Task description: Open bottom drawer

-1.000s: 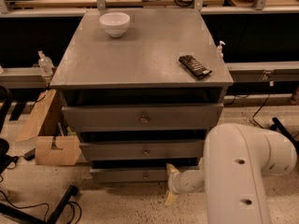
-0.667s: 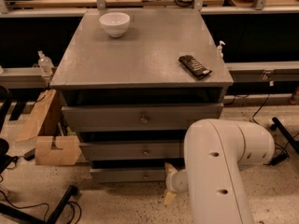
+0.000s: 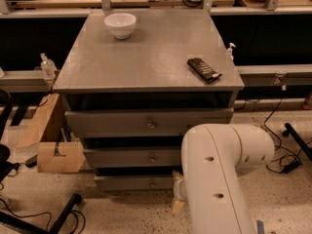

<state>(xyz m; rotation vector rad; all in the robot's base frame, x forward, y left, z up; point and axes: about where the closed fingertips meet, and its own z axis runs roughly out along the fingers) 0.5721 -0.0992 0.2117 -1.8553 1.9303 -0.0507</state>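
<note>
The slim grey bottom drawer front sits lowest of the three in the grey metal cabinet, just above the speckled floor. Its small round metal knob is at the centre. The robot's gripper is low at the drawer front's right end, just right of the knob and near the floor. The bulky white arm covers most of it, but it is released; whether it touches the drawer cannot be told.

Bare floor lies in front of the drawer. To the left stands a brown cardboard box close beside the cabinet, and a black stand leg crosses the lower left floor. The arm fills the room to the right.

Three drawer fronts show: the taller top drawer, the middle drawer and the bottom one, each with one knob. On the cabinet's top are one white bowl at the back left and one flat black remote-like object near the right edge. Two clear bottles stand behind the cabinet, one on the left and one on the right.
</note>
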